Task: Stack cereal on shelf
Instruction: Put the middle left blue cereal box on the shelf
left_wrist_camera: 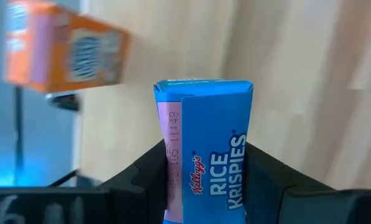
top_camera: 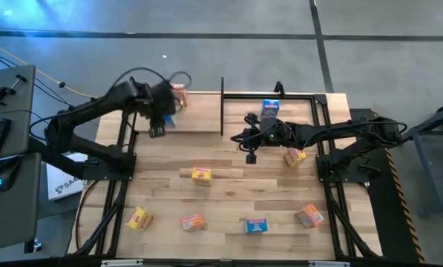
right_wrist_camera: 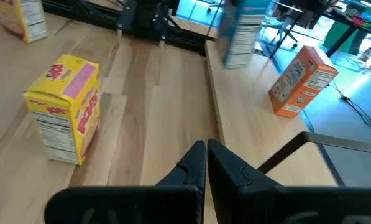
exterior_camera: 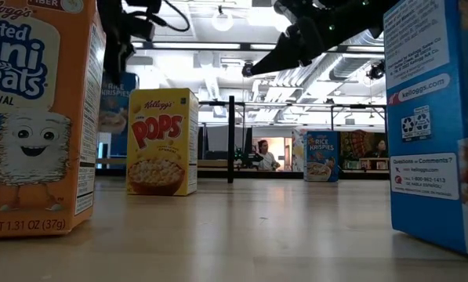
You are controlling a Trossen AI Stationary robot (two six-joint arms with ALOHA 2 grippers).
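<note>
So the left end effector (left_wrist_camera: 201,180) is clamped on a blue cereal box (left_wrist_camera: 204,143) over the shelf (top_camera: 199,122) at the worktop's far-left corner beside an orange box (top_camera: 179,94), probably needing lowering and release next, while the right end effector (right_wrist_camera: 207,163) hangs clenched mid-worktop.

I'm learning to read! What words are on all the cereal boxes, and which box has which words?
"Kellogg's RICE KRISPIES": blue box in the left gripper.
"Kellogg's POPS": yellow box.
"Mini Wheats", "ORIGINAL", "NET WT 1.31 OZ (37g)": orange box.
"kelloggs.com", "Questions or Comments?": near blue box.
"RICE KRISPIES": far blue box.
"POPS": yellow box beside the right gripper.
Other print is too small or blurred to read.
</note>
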